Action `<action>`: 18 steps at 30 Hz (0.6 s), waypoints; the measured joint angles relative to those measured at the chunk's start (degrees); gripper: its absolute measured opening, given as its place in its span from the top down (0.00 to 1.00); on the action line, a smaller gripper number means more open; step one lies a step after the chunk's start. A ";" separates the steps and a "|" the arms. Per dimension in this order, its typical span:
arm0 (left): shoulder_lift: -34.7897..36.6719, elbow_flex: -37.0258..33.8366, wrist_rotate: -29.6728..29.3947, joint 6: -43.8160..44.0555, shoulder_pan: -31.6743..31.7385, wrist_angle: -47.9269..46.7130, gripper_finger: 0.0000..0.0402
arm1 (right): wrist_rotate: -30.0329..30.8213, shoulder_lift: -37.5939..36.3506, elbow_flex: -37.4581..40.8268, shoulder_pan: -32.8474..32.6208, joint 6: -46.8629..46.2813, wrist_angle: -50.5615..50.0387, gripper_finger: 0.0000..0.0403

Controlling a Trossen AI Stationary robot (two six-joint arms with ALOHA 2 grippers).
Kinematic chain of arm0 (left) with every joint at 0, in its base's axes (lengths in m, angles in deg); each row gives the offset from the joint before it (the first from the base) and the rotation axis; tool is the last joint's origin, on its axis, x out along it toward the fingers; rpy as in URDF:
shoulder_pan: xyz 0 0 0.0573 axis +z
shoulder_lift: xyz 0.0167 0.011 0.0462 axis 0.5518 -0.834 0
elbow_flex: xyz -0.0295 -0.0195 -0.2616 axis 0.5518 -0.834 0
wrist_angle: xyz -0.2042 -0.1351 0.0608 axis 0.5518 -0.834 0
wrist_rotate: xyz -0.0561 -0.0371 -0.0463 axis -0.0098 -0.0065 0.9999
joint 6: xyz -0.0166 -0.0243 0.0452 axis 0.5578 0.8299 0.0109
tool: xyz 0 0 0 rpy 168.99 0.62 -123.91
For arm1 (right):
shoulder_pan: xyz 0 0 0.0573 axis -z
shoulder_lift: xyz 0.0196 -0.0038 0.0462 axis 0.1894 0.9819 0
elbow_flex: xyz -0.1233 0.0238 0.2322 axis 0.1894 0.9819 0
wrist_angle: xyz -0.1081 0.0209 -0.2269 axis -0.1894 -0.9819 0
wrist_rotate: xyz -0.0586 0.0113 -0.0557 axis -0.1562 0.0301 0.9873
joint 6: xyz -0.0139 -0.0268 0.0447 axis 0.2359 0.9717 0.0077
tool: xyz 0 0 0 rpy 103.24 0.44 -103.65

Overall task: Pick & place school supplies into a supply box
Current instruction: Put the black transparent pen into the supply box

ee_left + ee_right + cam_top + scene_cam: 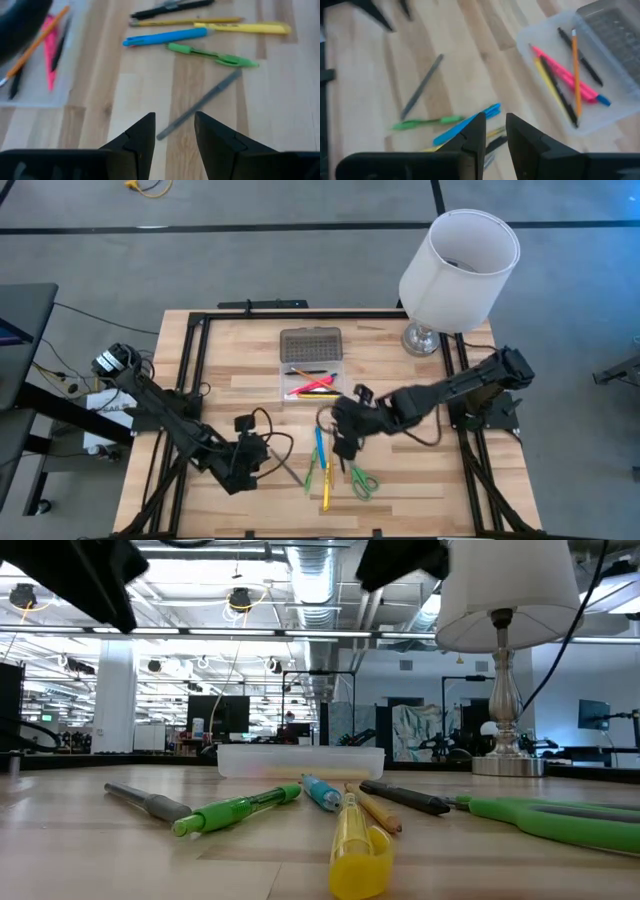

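Note:
The supply box (310, 377) lies open mid-table, its grey dotted lid (310, 343) flat behind it. Pink, yellow, orange and black pens lie inside (565, 80). Loose on the wood nearer me lie a blue pen (320, 445), a green pen (212, 55), a yellow highlighter (355, 840), a pencil (375, 808), a black pen (405, 797), a grey pen (200, 105) and green-handled scissors (362, 480). My left gripper (175, 125) is open, just left of the grey pen. My right gripper (495, 125) hovers over the blue pen (467, 122), fingers slightly apart and empty.
A white-shaded lamp (455, 265) stands on its metal base at the table's far right corner. Black rails (190, 370) run along the table's left, right and far edges. Cables loop in the air by my left gripper (262, 452). Bare wood lies left of the box.

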 joint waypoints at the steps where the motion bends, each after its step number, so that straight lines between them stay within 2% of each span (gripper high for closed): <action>1: 0.00 -0.52 1.48 -1.96 0.93 1.26 0.67 | 0.88 -0.07 0.00 -1.42 -1.19 -0.13 0.83; 12: -0.04 -8.34 22.30 -24.64 11.07 17.53 0.67 | 12.16 0.20 0.00 -15.50 -19.56 -5.65 0.83; 18: -0.04 -10.99 26.15 -31.38 14.24 22.17 0.67 | 19.25 0.20 0.00 -21.75 -32.09 -11.09 0.83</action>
